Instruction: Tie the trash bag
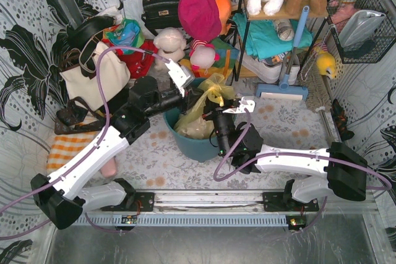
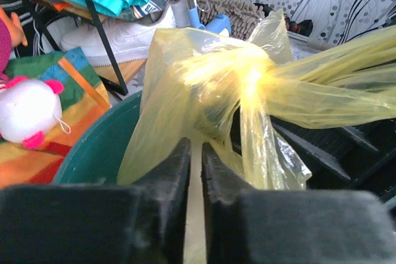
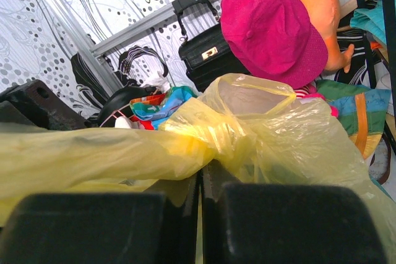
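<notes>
Two pairs of jaws: my right gripper (image 3: 199, 180) is pressed closed on a taut strand of the trash bag (image 3: 260, 128). My left gripper (image 2: 195, 153) stands narrow with film in the gap, and I cannot tell whether it grips. The bag sits bunched in the teal bin (image 1: 193, 145).

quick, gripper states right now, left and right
left fingers: slightly open, bag film in the gap, grip unclear
right fingers: closed on bag

unseen bin (image 1: 197, 148) interior (under trash bag (image 1: 193, 115))
</notes>
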`<state>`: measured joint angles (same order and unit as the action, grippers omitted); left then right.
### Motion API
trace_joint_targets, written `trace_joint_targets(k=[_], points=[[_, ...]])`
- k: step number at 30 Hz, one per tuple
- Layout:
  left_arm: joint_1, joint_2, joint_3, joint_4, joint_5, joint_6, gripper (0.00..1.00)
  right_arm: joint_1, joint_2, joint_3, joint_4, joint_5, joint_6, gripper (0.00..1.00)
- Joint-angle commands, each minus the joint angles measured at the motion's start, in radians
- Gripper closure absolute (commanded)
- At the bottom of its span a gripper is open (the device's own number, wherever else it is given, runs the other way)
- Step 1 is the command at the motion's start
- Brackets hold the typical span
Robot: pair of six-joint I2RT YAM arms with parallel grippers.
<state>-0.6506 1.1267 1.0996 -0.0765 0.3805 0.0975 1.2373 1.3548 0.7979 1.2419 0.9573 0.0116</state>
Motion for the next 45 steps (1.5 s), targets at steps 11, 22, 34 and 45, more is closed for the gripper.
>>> trace_joint_targets(k=[11,22,34,45], points=[[0.005,-0.157,-0.052,0.007,0.068,-0.015,1.00,-0.004,0.037,0.002,0.073,-0.009,-0.002,1.00],[0.005,-0.177,-0.085,-0.016,-0.114,-0.043,0.57,-0.004,0.031,0.004,0.062,-0.013,0.002,1.00],[0.005,-0.057,-0.015,0.085,-0.125,0.009,0.34,-0.003,0.014,0.005,0.036,-0.014,0.004,1.00],[0.005,-0.015,-0.024,0.188,0.033,0.045,0.61,-0.004,0.015,0.007,0.023,-0.008,0.004,1.00]])
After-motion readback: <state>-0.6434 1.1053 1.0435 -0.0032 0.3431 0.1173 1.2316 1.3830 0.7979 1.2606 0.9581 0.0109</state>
